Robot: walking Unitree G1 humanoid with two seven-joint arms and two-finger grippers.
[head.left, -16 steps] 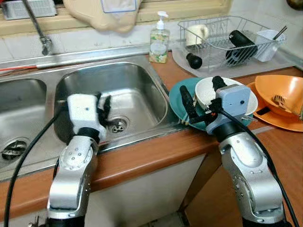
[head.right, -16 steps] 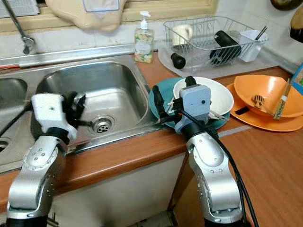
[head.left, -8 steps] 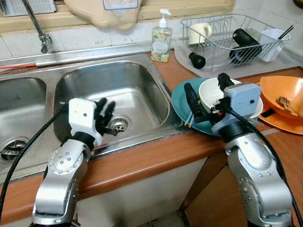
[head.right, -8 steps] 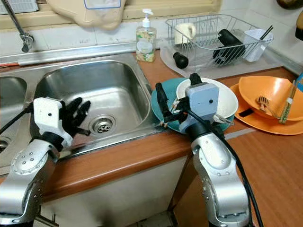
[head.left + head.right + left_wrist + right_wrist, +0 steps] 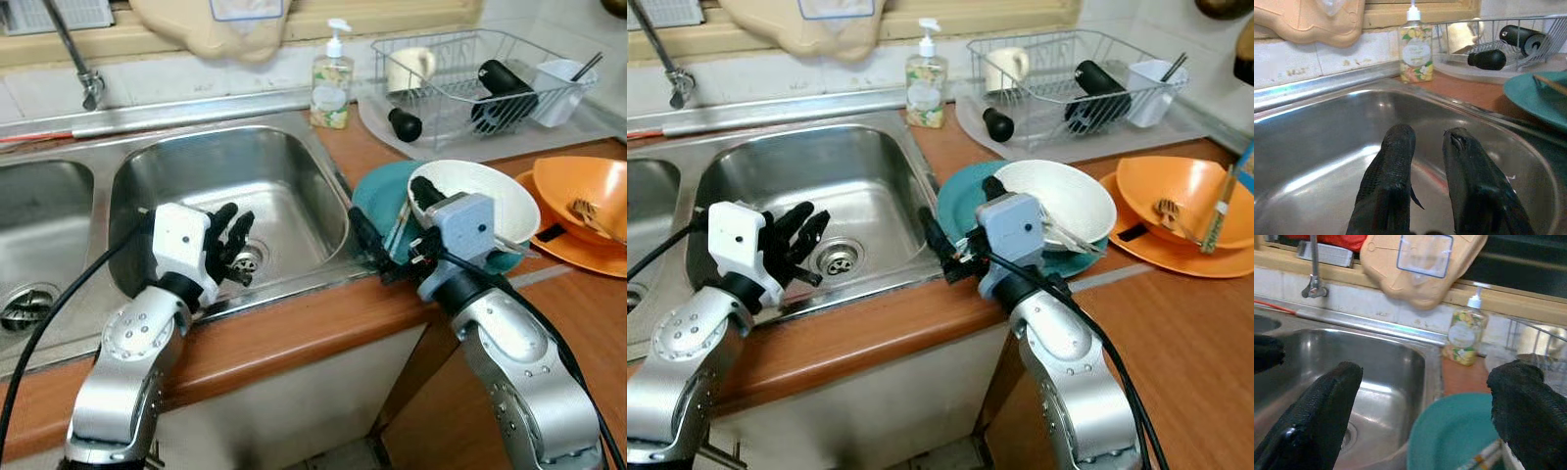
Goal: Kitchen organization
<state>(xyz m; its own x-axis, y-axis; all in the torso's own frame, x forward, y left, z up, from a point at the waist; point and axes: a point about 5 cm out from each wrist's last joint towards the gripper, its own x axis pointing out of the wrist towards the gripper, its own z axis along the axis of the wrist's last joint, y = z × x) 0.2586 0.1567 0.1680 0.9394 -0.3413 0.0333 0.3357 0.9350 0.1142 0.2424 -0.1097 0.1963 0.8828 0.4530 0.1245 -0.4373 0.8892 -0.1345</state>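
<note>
A white bowl (image 5: 485, 196) sits on a teal plate (image 5: 377, 201) on the wooden counter, right of the sink (image 5: 245, 166). Chopsticks (image 5: 397, 230) lie on the plate beside the bowl. My right gripper (image 5: 394, 213) is open and wide: one finger hangs over the plate's near-left edge, the other hovers over the bowl's rim. In the right wrist view the teal plate (image 5: 1459, 431) lies between its fingers (image 5: 1322, 401). My left gripper (image 5: 235, 235) hovers over the sink basin near the drain (image 5: 247, 257), slightly open, nothing between its fingers (image 5: 1396, 152).
An orange bowl (image 5: 583, 191) holding a fork sits on an orange plate at the right. Behind it stands a wire dish rack (image 5: 470, 73) with a mug, a black bottle and a white cup. A soap bottle (image 5: 331, 83) and a faucet (image 5: 83, 73) stand behind the sink.
My right gripper has shifted left and lower, toward the plate's near-left edge. The left gripper has edged further over the basin. The camera has also shifted a little.
</note>
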